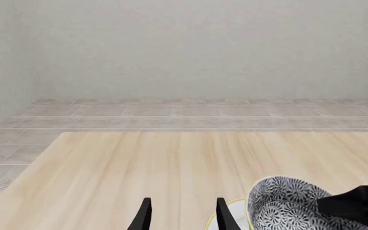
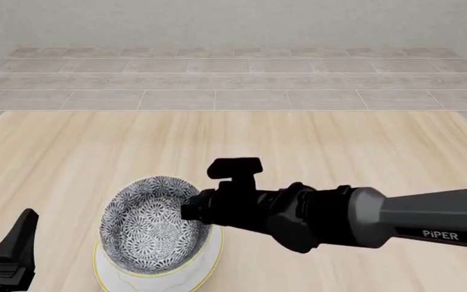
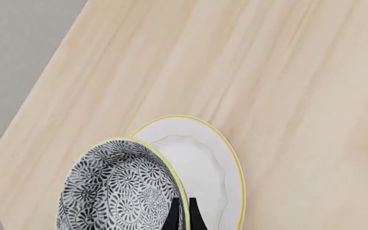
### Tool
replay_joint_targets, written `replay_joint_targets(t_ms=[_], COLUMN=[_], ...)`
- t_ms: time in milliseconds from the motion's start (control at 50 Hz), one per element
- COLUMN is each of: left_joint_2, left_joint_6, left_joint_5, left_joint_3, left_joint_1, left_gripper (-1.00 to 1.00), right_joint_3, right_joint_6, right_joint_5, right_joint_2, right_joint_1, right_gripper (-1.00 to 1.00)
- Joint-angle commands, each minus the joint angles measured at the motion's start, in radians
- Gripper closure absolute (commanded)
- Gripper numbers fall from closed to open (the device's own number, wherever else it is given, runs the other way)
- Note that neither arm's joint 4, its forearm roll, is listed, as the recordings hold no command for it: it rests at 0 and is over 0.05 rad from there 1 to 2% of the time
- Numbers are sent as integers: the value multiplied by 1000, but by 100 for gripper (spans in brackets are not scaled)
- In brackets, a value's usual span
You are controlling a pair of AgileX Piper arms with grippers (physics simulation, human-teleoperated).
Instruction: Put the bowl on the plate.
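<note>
Right gripper [image 3: 182, 213] pinching bowl [image 2: 154, 222] by its rim, one finger inside, one outside. Bowl tilted, hanging over plate [image 2: 205, 261], shifted toward plate's left edge, not centred; whether it touches plate, cannot tell. Likely next: nudge bowl toward plate's middle, level it, lower. Left gripper [image 1: 180, 213] spread apart, holding nothing, just left of plate.
</note>
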Motion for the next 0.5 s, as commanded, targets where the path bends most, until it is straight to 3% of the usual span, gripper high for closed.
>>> replay_joint_targets(t_ms=[20, 500], left_joint_2=[0, 0], left_joint_6=[0, 0], left_joint_5=[0, 0], left_joint_3=[0, 0], left_joint_1=[0, 0], left_gripper=[-100, -100], right_joint_3=[1, 5], right_joint_6=[14, 21], right_joint_5=[-17, -28], right_joint_2=[12, 23], right_joint_1=[4, 3], right_gripper=[100, 100])
